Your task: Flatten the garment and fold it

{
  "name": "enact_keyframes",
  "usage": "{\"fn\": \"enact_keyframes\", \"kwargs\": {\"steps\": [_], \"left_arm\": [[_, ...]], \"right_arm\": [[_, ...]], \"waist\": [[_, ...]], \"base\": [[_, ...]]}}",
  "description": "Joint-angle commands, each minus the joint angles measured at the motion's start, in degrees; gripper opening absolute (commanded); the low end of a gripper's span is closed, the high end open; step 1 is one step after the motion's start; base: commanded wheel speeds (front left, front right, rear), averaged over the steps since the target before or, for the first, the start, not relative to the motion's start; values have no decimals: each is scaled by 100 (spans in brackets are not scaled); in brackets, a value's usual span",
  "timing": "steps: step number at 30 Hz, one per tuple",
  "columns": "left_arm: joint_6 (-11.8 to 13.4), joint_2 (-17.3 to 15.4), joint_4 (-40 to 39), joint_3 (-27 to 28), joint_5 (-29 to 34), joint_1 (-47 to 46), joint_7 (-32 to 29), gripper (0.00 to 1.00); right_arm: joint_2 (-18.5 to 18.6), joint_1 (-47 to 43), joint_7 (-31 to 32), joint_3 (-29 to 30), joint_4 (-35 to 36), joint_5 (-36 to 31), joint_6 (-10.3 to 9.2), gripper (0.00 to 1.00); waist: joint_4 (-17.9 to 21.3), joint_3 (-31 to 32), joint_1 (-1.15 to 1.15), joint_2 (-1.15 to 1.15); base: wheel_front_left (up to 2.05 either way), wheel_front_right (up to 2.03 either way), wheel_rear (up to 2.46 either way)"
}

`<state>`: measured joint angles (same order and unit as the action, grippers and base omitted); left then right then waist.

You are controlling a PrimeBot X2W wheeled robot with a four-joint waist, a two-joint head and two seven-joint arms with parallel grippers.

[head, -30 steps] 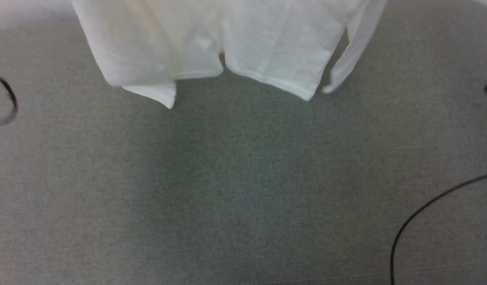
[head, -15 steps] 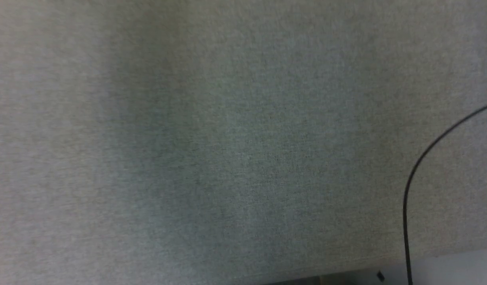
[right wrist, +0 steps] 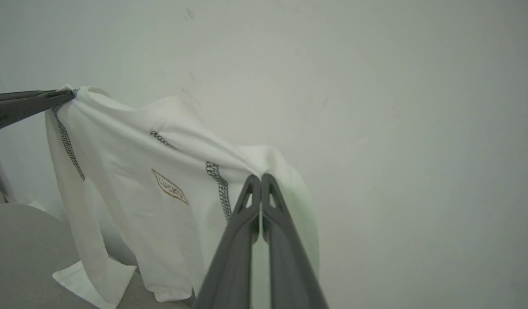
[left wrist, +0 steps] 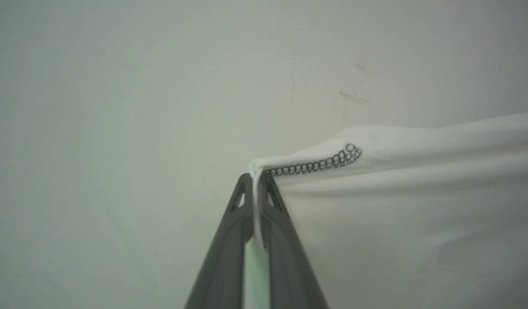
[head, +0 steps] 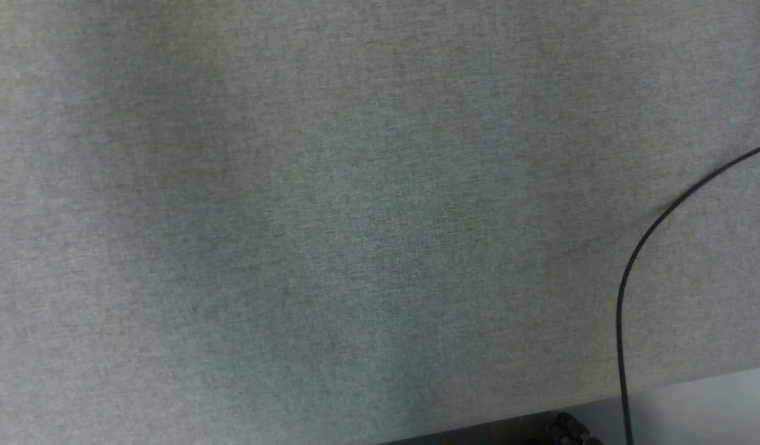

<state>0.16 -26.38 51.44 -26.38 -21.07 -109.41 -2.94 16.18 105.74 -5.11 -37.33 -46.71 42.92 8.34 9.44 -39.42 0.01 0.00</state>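
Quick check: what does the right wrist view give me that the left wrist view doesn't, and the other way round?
Right wrist view: the right gripper, jaws shut on the thin white long-sleeved garment; its small tan label mark; a sleeve end reaching the grey fabric surface. Left wrist view: a close look at the fabric edge pinched in the left gripper, beside a looped end of grey zigzag stitching. Both: the garment, its stitching, the left gripper shut on it, a pale wall.
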Motion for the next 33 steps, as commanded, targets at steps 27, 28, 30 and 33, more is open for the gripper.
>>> {"fn": "enact_keyframes", "kwargs": {"steps": [27,28,30,33], "left_arm": [[1867,-383,-4282,526,-1511,9632,68,0],[1995,-441,-4625,522,-1530,9931,-35,0],[2237,-565,-5178,474,-1540,10481,-274,0],[2563,-666,-5827,404,-1553,11154,-522,0]], "right_arm": [[1479,-7519,223,-94,1926,673,-86,0],[1481,-7842,311,173,2016,550,-86,0],[1425,-8490,565,697,2235,196,-86,0],[1095,-9485,1072,1631,2757,-448,-86,0]], "waist": [[-548,3582,-1,0],[-563,3628,-1,0],[-569,3721,-1,0],[-567,3799,-1,0]], "base": [[0,0,0],[0,0,0],[0,0,0],[0,0,0]]}}
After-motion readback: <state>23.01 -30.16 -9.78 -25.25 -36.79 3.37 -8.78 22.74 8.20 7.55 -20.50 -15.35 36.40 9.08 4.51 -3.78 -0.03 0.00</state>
